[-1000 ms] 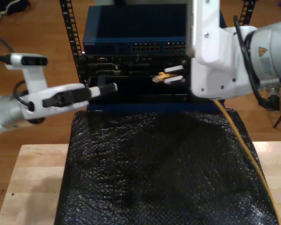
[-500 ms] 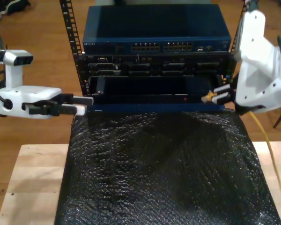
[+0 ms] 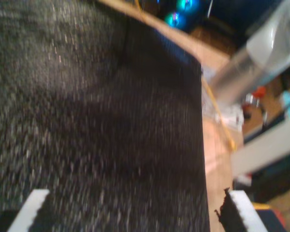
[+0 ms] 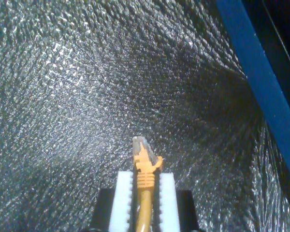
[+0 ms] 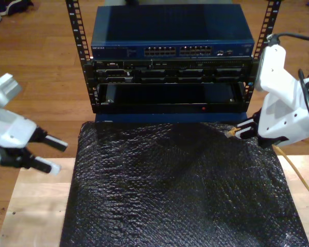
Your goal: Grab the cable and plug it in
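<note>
Wooden flooring lies behind a wooden surface [image 5: 36,206] draped with a black bubbly sheet [image 5: 180,190], and a rack of network gear [image 5: 170,56] stands at the far edge with a row of ports [image 5: 180,51] across its blue switch. My second gripper [image 4: 146,186], at the exterior view's right, has its fingers [image 4: 123,203] clamped on the cable [image 4: 145,193] just behind the plug [image 4: 141,147]. The clear plug tip juts forward over the black sheet, and the yellow-orange cable trails off toward the exterior view's lower right. My first gripper [image 5: 50,154], at the exterior view's left, holds nothing, its fingers apart above the sheet's edge.

The grab looks done; the plugging-in is not, since the plug hangs low and well apart from the ports. The next move likely calls for raising the plug to port height, squaring it with one socket and pushing straight in, keeping the trailing cable from snagging.
</note>
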Motion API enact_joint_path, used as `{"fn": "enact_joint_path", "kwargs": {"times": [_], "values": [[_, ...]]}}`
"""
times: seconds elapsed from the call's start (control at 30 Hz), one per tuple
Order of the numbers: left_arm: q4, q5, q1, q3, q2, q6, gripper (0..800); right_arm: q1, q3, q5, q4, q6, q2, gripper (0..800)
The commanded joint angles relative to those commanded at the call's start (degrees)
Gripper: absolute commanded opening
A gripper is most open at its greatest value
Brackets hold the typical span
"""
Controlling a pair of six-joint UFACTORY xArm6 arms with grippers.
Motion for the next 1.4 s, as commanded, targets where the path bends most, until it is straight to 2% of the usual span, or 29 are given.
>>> {"fn": "enact_joint_path", "kwargs": {"times": [0.23, 0.47, 0.6, 0.7, 0.87, 1.03, 1.4], "values": [[10.37, 0.44, 5.63, 0.44, -1.23, 12.22, 798, -0.62, 0.62, 0.09, -1.14, 0.0, -0.09, 0], [17.49, 1.58, 16.26, 1.23, -1.41, 29.63, 798, -0.97, 0.97, 0.09, -1.14, 0.0, -0.09, 0], [22.15, 1.85, 21.27, 3.08, -1.76, 37.01, 798, -0.97, 1.85, 0.09, -1.14, 0.0, -0.09, 0], [26.64, 1.76, 24.0, 5.89, -3.25, 42.11, 798, -0.97, 2.55, 0.09, -1.05, 0.0, -0.09, 0], [32.35, 0.62, 27.96, 13.54, -7.74, 49.85, 799, -1.05, 3.08, 0.09, -0.97, 0.09, -0.09, 0], [36.22, -3.87, 31.3, 20.66, -11.34, 54.59, 799, -1.05, 3.08, 0.09, -0.97, 0.09, -0.18, 0], [39.38, -12.04, 35.16, 29.45, -14.51, 58.46, 799, -1.23, 3.16, 0.09, -1.14, 0.09, -0.26, 0]]}}
